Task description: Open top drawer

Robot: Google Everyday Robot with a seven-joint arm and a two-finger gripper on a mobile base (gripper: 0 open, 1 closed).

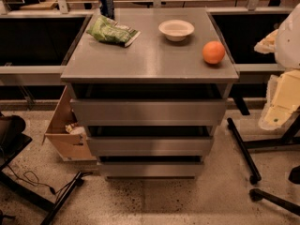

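We see the top drawer just beneath the counter. Our tool hangs apart to its right, and we cannot tell its state.

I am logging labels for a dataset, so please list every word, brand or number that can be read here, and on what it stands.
Nothing can be read.
Blue can: print too blurred to read.
Green bag: print too blurred to read.
Top drawer: no text.
Hand, at the right edge: no text visible.
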